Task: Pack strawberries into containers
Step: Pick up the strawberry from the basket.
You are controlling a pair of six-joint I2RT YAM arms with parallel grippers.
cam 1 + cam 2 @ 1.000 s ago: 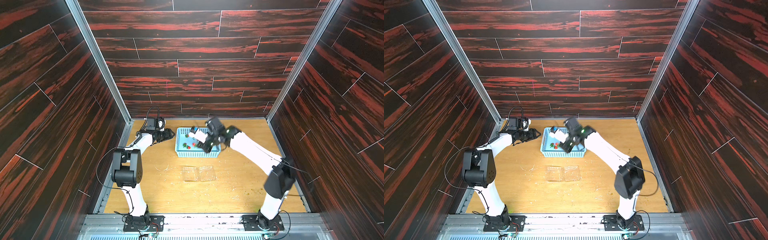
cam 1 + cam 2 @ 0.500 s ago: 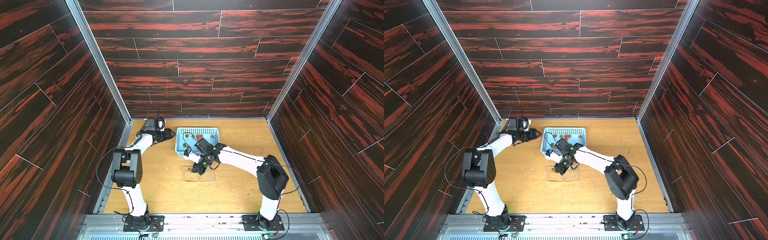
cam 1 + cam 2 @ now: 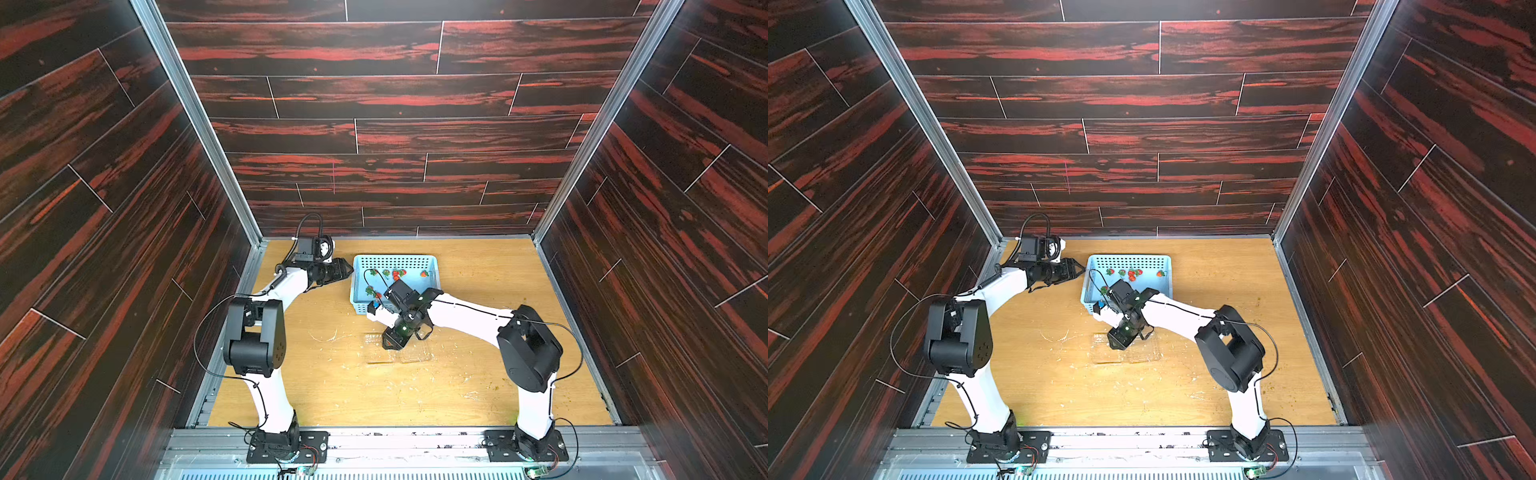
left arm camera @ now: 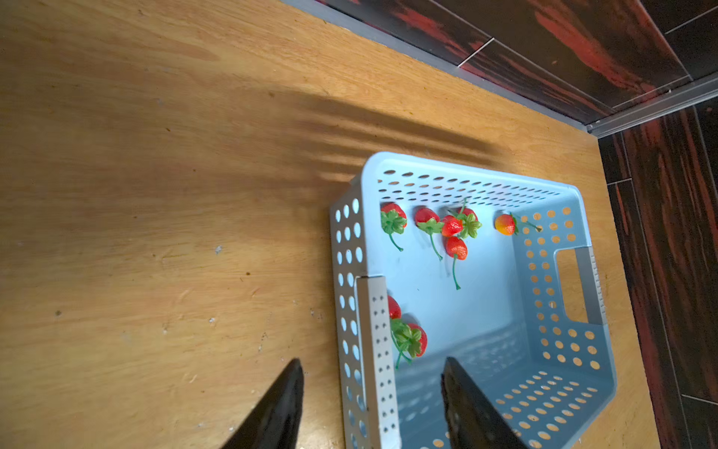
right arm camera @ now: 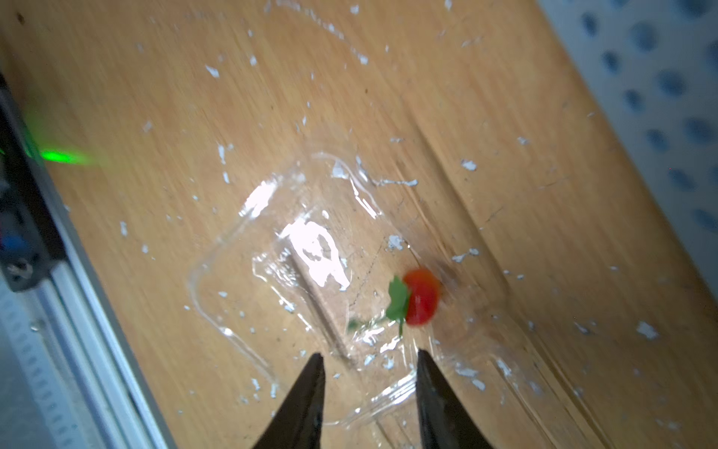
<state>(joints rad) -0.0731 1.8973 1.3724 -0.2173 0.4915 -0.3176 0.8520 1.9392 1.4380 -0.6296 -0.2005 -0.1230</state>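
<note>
R gripper (image 5: 369, 353) jaws apart, empty, just above clamshell (image 5: 248, 202); one berry (image 5: 421, 297) inside it: prob. light, soft, rolls; pinch body gently.

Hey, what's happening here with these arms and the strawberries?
The robot is packing strawberries from a blue basket into a clear clamshell box. The right gripper hangs open over the clamshell, where one strawberry lies. The left gripper, also open, straddles the basket's side wall. Several more strawberries lie in the basket.
</note>
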